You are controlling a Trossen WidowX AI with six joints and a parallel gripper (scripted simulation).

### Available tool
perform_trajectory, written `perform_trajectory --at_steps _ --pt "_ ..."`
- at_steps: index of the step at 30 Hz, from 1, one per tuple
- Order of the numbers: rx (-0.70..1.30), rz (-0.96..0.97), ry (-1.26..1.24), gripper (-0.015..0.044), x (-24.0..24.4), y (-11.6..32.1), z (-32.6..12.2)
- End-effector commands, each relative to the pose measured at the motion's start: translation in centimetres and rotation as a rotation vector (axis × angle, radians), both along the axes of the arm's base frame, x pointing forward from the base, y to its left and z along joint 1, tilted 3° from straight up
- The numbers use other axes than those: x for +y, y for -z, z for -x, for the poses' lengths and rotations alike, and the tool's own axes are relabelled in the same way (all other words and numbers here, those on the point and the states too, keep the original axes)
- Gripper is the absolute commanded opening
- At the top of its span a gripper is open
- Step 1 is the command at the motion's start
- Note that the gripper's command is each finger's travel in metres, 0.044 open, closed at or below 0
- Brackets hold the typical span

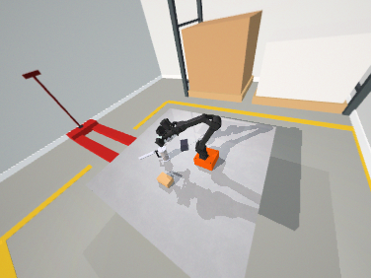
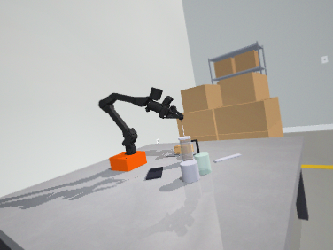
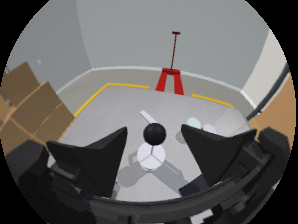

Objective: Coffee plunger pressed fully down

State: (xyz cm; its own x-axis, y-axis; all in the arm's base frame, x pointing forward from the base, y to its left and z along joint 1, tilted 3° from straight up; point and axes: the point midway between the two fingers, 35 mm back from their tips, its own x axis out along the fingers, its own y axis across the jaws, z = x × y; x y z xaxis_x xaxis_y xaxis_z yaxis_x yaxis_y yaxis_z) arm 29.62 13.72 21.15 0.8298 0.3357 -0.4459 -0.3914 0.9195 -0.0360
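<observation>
The coffee press (image 1: 164, 154) (image 2: 186, 152) stands upright on the table, with its black handle (image 2: 197, 144) at the side. Its round white lid (image 3: 151, 157) shows in the wrist view. The thin plunger rod (image 2: 182, 128) stands far up out of the lid. The black plunger knob (image 3: 154, 135) shows in the wrist view between the fingertips, with a gap on either side. My gripper (image 1: 159, 142) (image 2: 181, 117) (image 3: 155, 129) is open at knob height, tilted down above the press. In the exterior view the fingers hide the knob.
A white cup (image 2: 189, 172) (image 3: 209, 129) and a pale green cup (image 2: 203, 164) (image 3: 193, 122) stand near the press. A white bar (image 1: 147, 156) (image 2: 228, 158) (image 3: 147, 117), a dark flat block (image 1: 184, 145) (image 2: 154, 173) and a tan block (image 1: 165, 180) lie around it.
</observation>
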Motion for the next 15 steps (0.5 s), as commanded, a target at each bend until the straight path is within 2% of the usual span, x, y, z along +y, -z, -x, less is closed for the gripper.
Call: perform_trajectory --at_steps 1,6,11,15 --pt "-0.001 0.003 -0.008 0.0282 0.09 0.06 -0.01" --pt "-0.001 0.003 -0.008 0.0151 0.09 0.06 -0.01" --pt "-0.001 0.003 -0.008 0.0118 0.09 0.06 -0.01" --pt "-0.001 0.003 -0.008 0.0116 0.09 0.06 -0.01"
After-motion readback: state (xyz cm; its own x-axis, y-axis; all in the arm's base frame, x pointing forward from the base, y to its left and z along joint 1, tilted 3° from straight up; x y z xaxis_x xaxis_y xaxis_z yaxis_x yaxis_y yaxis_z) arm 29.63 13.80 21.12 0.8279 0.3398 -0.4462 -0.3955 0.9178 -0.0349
